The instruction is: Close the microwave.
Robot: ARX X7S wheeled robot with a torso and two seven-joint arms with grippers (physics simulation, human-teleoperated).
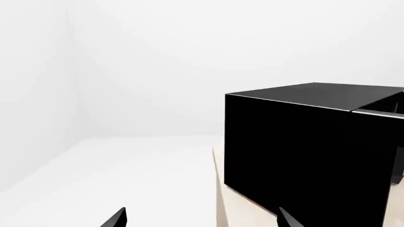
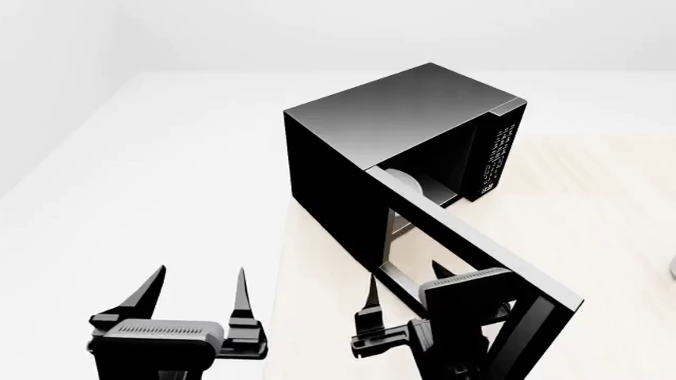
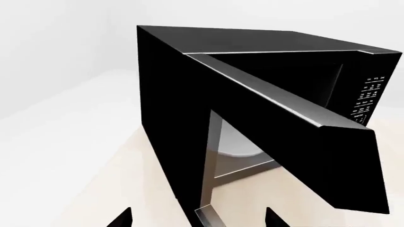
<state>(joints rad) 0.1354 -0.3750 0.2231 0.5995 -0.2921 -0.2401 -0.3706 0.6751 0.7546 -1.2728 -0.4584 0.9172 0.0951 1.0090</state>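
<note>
Black fingers of the left gripper (image 2: pixel 198 294) are spread apart, nothing held, hovering off the table's (image 2: pixel 591 198) left edge, well short of the one microwave (image 2: pixel 391 119). Right gripper (image 2: pixel 407 297) is also spread, with one finger (image 2: pixel 373 299) just beside the swung-open door (image 2: pixel 476 253); contact cannot be told. Two grippers, one white plate (image 2: pixel 407 184) inside.

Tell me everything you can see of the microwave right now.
The microwave is a large glossy black box standing on a pale wooden tabletop near its left edge. Its windowed door is swung wide open toward the robot, hinged on the left. A white-marked button panel sits at the front right, and a white round plate lies inside. The right hand is at the door's outer edge; contact is unclear.
</note>
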